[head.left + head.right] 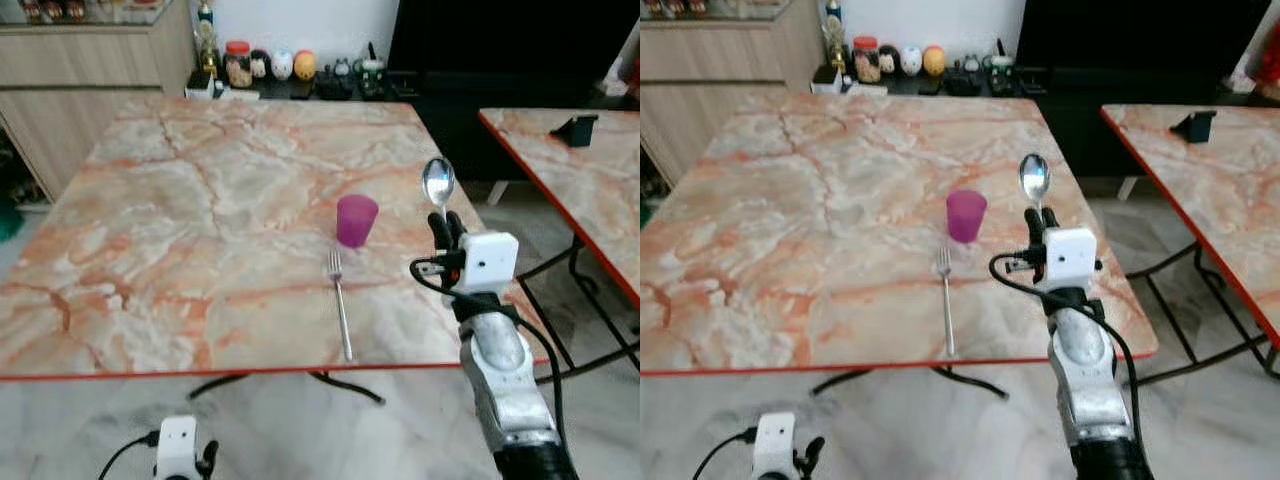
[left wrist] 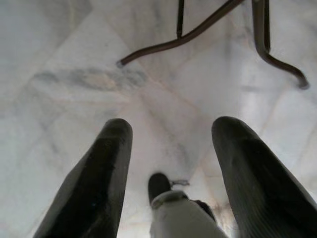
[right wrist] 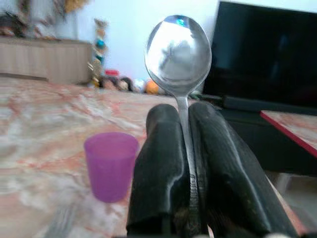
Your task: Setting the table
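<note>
A spoon (image 3: 179,52) is clamped by its handle between the two black fingers (image 3: 163,163) of the right end effector (image 1: 446,228), with the bowl held upright above the fingertips. This end effector is raised over the near right part of the tabletop (image 1: 180,220), to the right of a fork (image 1: 340,310) and a purple cup (image 1: 356,220). The fork is laid flat with its tines pointing toward the cup, which stands upright just beyond them; whether the two touch cannot be told.

The tabletop is a square slab of pale marble pattern with orange veining and a thin red edge. A second tabletop (image 1: 590,180) of the same pattern is seen to the right, well apart, with a small dark object (image 1: 575,128) on it. Beyond, a low dark shelf carrying jars and small figurines (image 1: 270,68) is set against a white wall, beside a wooden cabinet (image 1: 80,70) and a large black screen (image 3: 267,54).

The left end effector (image 2: 171,168) hangs low in front of the table's near edge, its fingers spread apart with nothing between them. In the left wrist view the grey-white marbled floor (image 2: 64,64) and dark curved table legs (image 2: 198,29) are shown. In the right wrist view the spoon's polished, mirror-like bowl and the translucent, slightly tapered cup are seen close up, while the fork appears as a blur.
</note>
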Robot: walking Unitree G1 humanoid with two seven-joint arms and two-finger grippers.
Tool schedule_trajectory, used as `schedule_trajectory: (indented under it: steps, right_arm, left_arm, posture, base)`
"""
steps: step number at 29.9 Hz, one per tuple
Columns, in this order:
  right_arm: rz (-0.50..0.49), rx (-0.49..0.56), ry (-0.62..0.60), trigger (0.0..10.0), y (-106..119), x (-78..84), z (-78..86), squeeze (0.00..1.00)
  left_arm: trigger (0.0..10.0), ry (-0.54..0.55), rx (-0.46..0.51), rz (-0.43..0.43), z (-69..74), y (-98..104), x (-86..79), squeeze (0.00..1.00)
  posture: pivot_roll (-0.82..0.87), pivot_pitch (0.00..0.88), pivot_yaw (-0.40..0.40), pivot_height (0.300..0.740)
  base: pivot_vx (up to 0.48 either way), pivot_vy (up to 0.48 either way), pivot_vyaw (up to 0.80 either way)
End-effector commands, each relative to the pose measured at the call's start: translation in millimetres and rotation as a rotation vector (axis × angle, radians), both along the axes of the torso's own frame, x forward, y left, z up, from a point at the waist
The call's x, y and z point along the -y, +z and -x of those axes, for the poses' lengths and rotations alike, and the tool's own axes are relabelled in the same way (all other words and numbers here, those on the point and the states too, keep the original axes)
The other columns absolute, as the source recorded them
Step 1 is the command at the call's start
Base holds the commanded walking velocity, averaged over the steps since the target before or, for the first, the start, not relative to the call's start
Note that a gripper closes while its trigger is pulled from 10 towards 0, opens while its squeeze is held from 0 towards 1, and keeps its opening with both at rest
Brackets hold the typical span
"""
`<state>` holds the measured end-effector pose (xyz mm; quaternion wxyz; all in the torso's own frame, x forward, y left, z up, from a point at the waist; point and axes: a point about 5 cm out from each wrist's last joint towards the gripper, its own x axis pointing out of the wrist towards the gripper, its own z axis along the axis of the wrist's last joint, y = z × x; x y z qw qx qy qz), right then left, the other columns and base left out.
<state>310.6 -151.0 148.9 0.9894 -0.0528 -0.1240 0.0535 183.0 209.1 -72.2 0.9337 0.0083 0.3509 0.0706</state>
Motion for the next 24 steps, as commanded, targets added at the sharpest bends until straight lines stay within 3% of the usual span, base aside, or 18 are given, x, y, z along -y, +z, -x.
schedule_trajectory:
  steps: [1, 4, 9, 24]
  right_arm:
    - [0.004, 0.014, -0.021, 10.0, 6.1, 7.5, -0.9, 0.00]
    - [-0.010, 0.012, -0.017, 10.0, 7.3, 6.0, -2.0, 0.00]
    - [-0.003, -0.001, -0.012, 10.0, 6.4, 3.2, -3.3, 0.00]
    - [0.006, 0.010, -0.025, 10.0, 9.9, 4.3, -5.4, 0.00]
  left_arm:
    - [10.0, -0.021, -0.012, 0.002, 0.5, -1.7, 6.0, 0.00]
    - [10.0, -0.021, -0.010, 0.004, 0.2, -1.6, 6.7, 0.00]
    - [10.0, -0.022, -0.009, 0.008, -0.7, -1.4, 7.8, 0.00]
    - [10.0, -0.017, -0.013, 0.014, -0.9, -1.6, 8.2, 0.00]
  posture:
    - [-0.09, 0.000, -0.036, 0.719]
    - [-0.09, 0.000, -0.036, 0.719]
    - [-0.09, 0.000, -0.038, 0.719]
    - [-0.10, 0.000, -0.039, 0.719]
  base:
    - [0.000, -0.480, 0.00]
    - [0.000, -0.480, 0.00]
    - [0.000, -0.480, -0.72]
    - [0.000, -0.480, 0.00]
